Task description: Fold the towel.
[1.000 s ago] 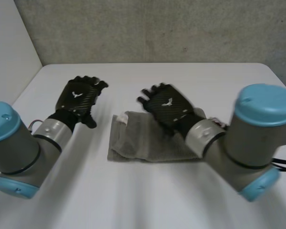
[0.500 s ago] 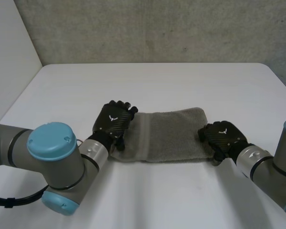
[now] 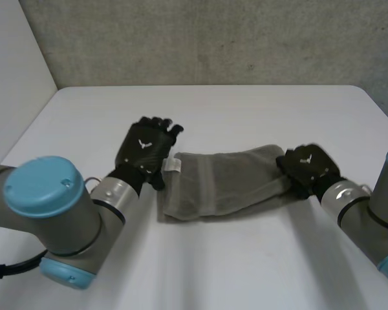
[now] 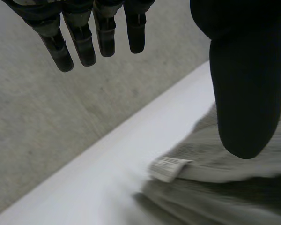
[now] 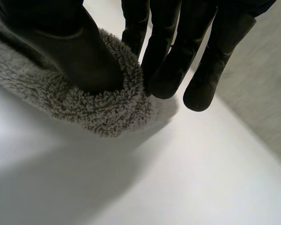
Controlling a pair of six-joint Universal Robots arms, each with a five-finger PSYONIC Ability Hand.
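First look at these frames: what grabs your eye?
A grey towel lies stretched across the middle of the white table. The right hand pinches its right end. The left hand is open beside the other end, near the white label.

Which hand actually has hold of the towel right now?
The right hand: its thumb and fingers pinch one end of the towel. The left hand is open beside the other end, fingers straight.
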